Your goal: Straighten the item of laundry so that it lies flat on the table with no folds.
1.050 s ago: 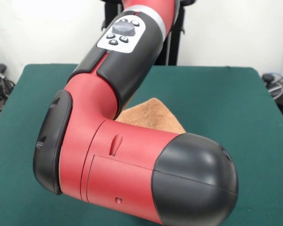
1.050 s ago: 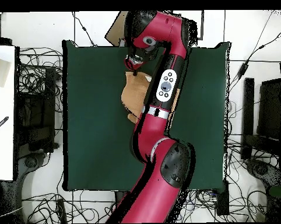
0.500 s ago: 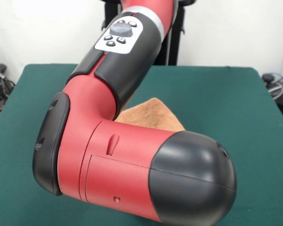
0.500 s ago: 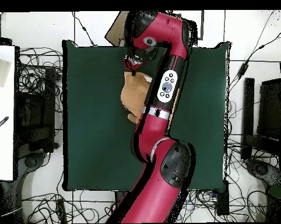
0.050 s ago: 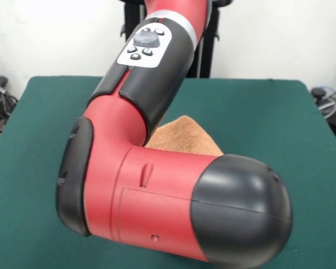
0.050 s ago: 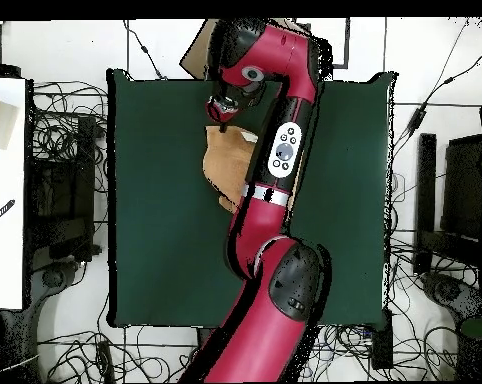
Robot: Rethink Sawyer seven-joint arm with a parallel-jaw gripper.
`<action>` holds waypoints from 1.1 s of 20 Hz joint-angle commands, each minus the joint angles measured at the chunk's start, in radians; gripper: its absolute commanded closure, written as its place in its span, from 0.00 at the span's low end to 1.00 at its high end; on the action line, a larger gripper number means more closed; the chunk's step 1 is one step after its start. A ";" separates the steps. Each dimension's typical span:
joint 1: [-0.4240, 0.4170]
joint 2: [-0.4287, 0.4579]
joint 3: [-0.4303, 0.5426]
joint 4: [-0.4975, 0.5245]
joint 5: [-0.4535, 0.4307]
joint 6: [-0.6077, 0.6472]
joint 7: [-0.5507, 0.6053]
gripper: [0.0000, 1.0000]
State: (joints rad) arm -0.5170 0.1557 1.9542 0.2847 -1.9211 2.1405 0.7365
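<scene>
The item of laundry (image 6: 227,165) is an orange-tan towel lying near the middle of the green table (image 6: 155,200), bunched and partly under my arm. In the front view only a rounded corner of the towel (image 5: 185,137) shows behind the big red and black arm (image 5: 173,202), which hides the gripper there. From overhead, my gripper (image 6: 223,112) points down just beyond the towel's far edge, close to the table's far side. It is shut, but whether it touches the cloth I cannot see.
The arm (image 6: 270,200) crosses the table's middle from the base side to the far edge. Cables and dark equipment (image 6: 65,190) surround the table on the floor. A white surface (image 6: 5,190) lies at the left, and a brown cardboard piece (image 6: 195,52) lies past the far edge.
The arm has shifted a little: its elbow moves right in the front view, and overhead the gripper edges to the left. The towel looks nearly unchanged.
</scene>
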 commanded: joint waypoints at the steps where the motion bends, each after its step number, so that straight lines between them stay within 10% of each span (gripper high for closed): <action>1: 0.039 -0.020 -0.186 -0.024 0.062 0.022 0.393 1.00; 22: 0.053 -0.022 -0.244 -0.039 0.113 0.004 0.379 1.00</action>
State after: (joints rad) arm -0.4848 0.1535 1.8489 0.2892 -1.7969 2.1403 0.8587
